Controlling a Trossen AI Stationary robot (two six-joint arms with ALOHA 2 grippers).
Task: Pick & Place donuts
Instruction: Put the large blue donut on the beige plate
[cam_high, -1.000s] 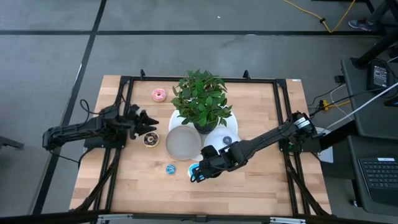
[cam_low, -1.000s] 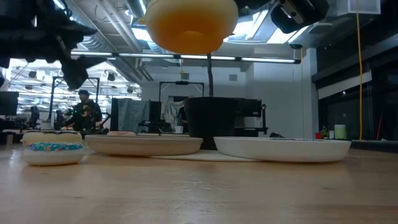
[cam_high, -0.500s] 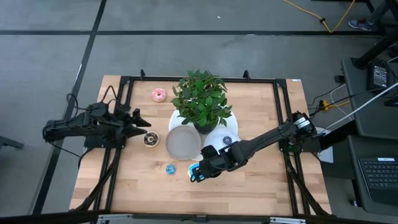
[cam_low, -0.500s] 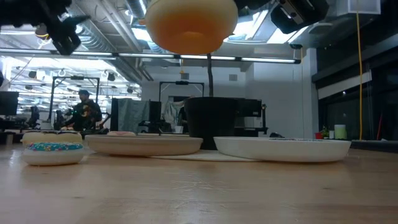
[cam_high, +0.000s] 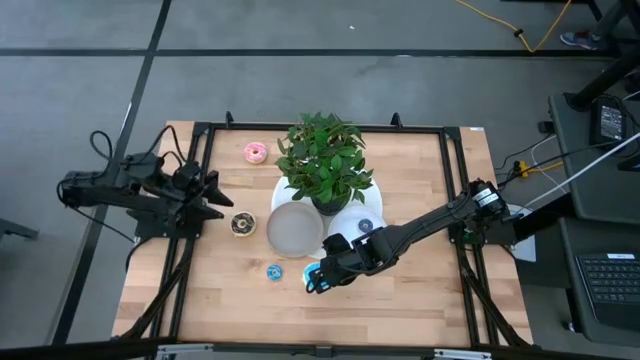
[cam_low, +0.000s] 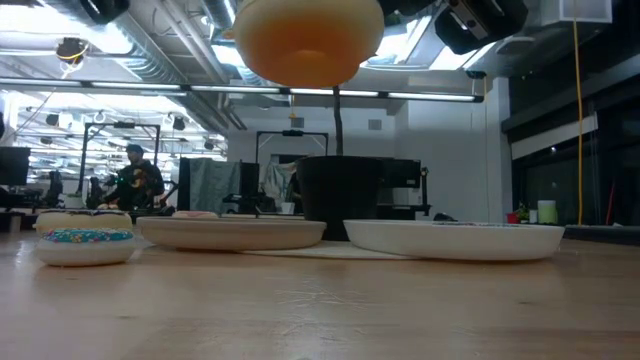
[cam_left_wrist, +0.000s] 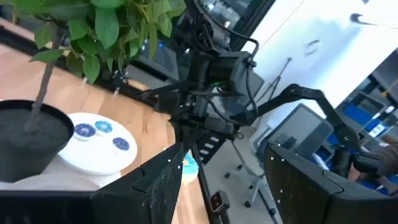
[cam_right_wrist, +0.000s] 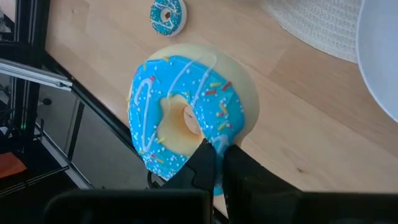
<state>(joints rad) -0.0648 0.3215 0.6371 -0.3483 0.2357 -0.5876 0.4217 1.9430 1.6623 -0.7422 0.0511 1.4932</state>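
Low in the frame's centre: right gripper (cam_high: 318, 277) clamped on a blue-iced donut (cam_right_wrist: 186, 118), lifted off the table (cam_high: 420, 300). Farther up at left: left gripper (cam_high: 215, 196) parted, empty, beside a chocolate donut (cam_high: 241, 224). Near top: pink donut (cam_high: 255, 152).

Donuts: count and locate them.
7. Pink donut near the far edge; chocolate donut beside the grey plate; small blue donut in front; big blue donut in the right gripper; three mini donuts on the white plate. Plant may hide others.
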